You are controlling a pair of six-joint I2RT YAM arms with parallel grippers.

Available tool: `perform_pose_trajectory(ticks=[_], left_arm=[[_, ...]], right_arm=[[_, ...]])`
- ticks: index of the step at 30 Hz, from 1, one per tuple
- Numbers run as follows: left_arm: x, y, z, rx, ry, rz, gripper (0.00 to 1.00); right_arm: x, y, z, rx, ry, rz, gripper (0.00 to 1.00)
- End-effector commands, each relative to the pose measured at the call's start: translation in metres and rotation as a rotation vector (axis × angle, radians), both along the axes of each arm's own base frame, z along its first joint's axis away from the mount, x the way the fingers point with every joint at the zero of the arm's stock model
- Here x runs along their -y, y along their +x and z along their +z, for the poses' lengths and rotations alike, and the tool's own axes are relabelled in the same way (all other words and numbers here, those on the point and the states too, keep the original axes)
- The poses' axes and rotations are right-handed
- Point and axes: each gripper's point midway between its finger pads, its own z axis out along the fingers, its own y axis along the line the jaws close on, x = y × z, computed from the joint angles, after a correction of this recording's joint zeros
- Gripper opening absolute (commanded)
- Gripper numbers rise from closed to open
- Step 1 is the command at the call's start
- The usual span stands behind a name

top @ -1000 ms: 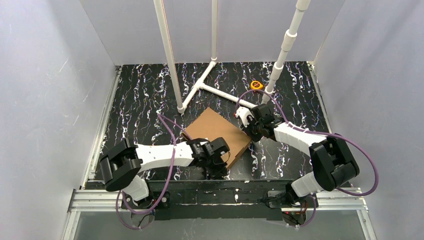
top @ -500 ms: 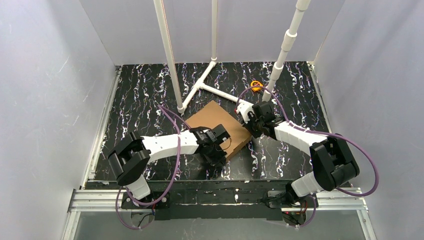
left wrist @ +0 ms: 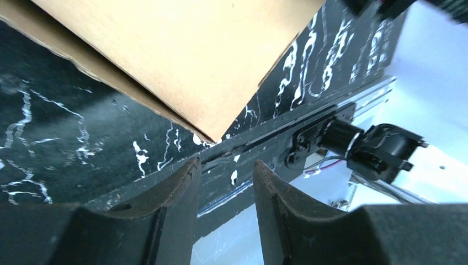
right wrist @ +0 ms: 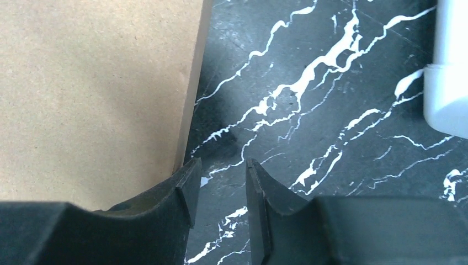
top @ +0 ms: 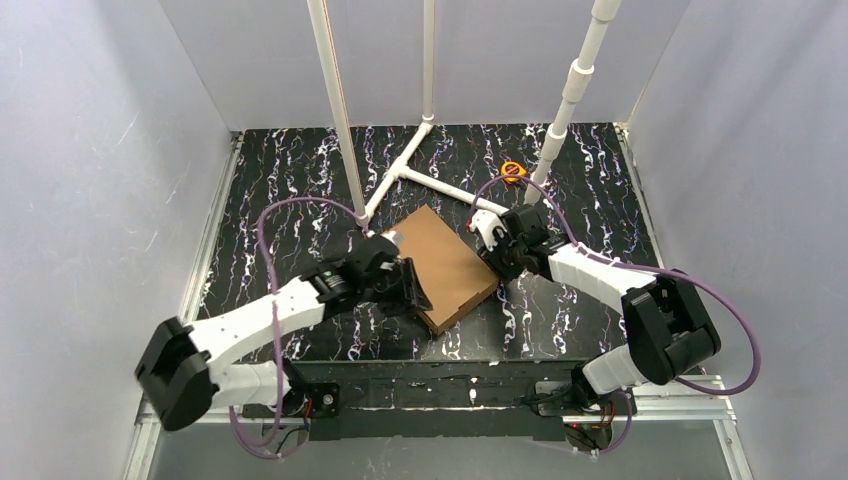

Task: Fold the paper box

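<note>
Top view: box (top: 445, 262) lies flat on table (top: 290, 200), just right of frame centre. It's turned cornerwise, plain brown face up, looks shut. L gripper (top: 408, 292) sits at box's lower-left edge, near the bottom corner. R gripper (top: 498, 258) is at its upper-right edge. White pipes (top: 400, 178) stand behind box, upper centre. Small orange tape measure is upper right by a pipe foot, well apart from box.

L wrist view: box (left wrist: 182, 61) fills upper left, one corner pointing down toward L gripper (left wrist: 225, 185). Jaws apart, nothing betw. them; dark table & rail show thru gap. Box corner is just above fingers (left wrist: 174, 199), not in gap.

R wrist view: box (right wrist: 94, 94) fills upper left, its edge running down to the left finger tip. R gripper (right wrist: 219, 185) jaws apart w/ narrow gap, only table in it. Can't tell if that finger touches box edge. White pipe (right wrist: 448, 66) at right edge.
</note>
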Motion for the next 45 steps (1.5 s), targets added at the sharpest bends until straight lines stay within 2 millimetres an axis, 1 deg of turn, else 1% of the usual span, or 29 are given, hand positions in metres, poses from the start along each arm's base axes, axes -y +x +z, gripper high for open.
perform_pose_trajectory(ticks=[1, 3, 5, 7, 8, 10, 11, 13, 14, 17, 19, 21, 23, 24, 26, 28, 29, 31, 33, 34, 37, 39, 41, 43, 45], left_arm=[[-0.028, 0.013, 0.011, 0.112, -0.040, 0.027, 0.38], [-0.051, 0.020, 0.003, 0.106, 0.025, 0.142, 0.36], [-0.082, 0.026, -0.012, 0.094, 0.136, 0.286, 0.27], [-0.110, 0.030, -0.027, 0.074, 0.222, 0.418, 0.22], [-0.120, 0.036, -0.030, 0.081, 0.228, 0.462, 0.21], [-0.129, 0.046, -0.040, 0.083, 0.223, 0.512, 0.17], [-0.137, 0.052, -0.047, 0.070, 0.231, 0.549, 0.15], [-0.142, 0.063, -0.057, 0.047, 0.222, 0.587, 0.11], [-0.141, 0.069, -0.062, 0.036, 0.208, 0.590, 0.10], [-0.127, 0.092, -0.070, 0.034, 0.151, 0.565, 0.08], [-0.108, 0.108, -0.070, 0.027, 0.106, 0.513, 0.06], [-0.085, 0.124, -0.065, 0.017, 0.034, 0.455, 0.03], [-0.066, 0.137, -0.061, 0.005, -0.019, 0.430, 0.01], [-0.061, 0.143, -0.059, 0.007, -0.029, 0.429, 0.01], [-0.058, 0.153, -0.058, 0.012, -0.014, 0.433, 0.01], [-0.056, 0.155, -0.061, -0.011, 0.004, 0.417, 0.01], [-0.052, 0.154, -0.060, -0.013, -0.004, 0.396, 0.01], [-0.053, 0.149, -0.057, -0.009, -0.003, 0.369, 0.01], [-0.067, 0.134, -0.061, 0.002, 0.040, 0.366, 0.02], [-0.078, 0.126, -0.062, 0.014, 0.080, 0.374, 0.02], [-0.124, 0.110, -0.065, 0.065, 0.239, 0.445, 0.06], [-0.148, 0.102, -0.064, 0.075, 0.295, 0.493, 0.07], [-0.166, 0.101, -0.063, 0.082, 0.307, 0.543, 0.08], [-0.177, 0.107, -0.060, 0.103, 0.294, 0.582, 0.11], [-0.184, 0.118, -0.059, 0.122, 0.276, 0.619, 0.13]], right_arm=[[-0.015, 0.000, 0.021, 0.023, 0.064, 0.056, 0.44], [-0.018, 0.001, 0.024, 0.029, 0.071, 0.072, 0.44], [-0.019, 0.006, 0.029, 0.045, 0.067, 0.077, 0.44], [-0.021, 0.015, 0.033, 0.063, 0.058, 0.073, 0.44], [-0.021, 0.020, 0.034, 0.073, 0.053, 0.067, 0.44], [-0.022, 0.030, 0.033, 0.085, 0.037, 0.051, 0.43], [-0.023, 0.035, 0.032, 0.088, 0.031, 0.042, 0.42], [-0.026, 0.043, 0.028, 0.087, 0.025, 0.029, 0.41], [-0.028, 0.046, 0.027, 0.087, 0.026, 0.023, 0.40], [-0.036, 0.051, 0.020, 0.091, 0.021, 0.028, 0.38], [-0.046, 0.049, 0.016, 0.083, 0.012, 0.050, 0.34], [-0.057, 0.042, 0.010, 0.073, 0.003, 0.082, 0.31], [-0.071, 0.034, 0.007, 0.070, 0.001, 0.119, 0.28], [-0.077, 0.029, 0.006, 0.069, 0.006, 0.135, 0.28], [-0.087, 0.020, 0.006, 0.067, 0.017, 0.172, 0.27], [-0.090, 0.015, 0.007, 0.070, 0.023, 0.185, 0.27], [-0.089, 0.017, 0.007, 0.079, 0.019, 0.180, 0.28], [-0.083, 0.025, 0.009, 0.107, -0.007, 0.151, 0.29], [-0.072, 0.036, 0.014, 0.144, -0.038, 0.104, 0.32], [-0.068, 0.041, 0.016, 0.161, -0.047, 0.087, 0.33], [-0.059, 0.054, 0.026, 0.208, -0.065, 0.051, 0.36], [-0.055, 0.063, 0.031, 0.228, -0.074, 0.034, 0.38], [-0.053, 0.072, 0.034, 0.237, -0.081, 0.026, 0.39], [-0.055, 0.082, 0.037, 0.243, -0.089, 0.025, 0.40], [-0.058, 0.092, 0.040, 0.250, -0.088, 0.021, 0.39]])
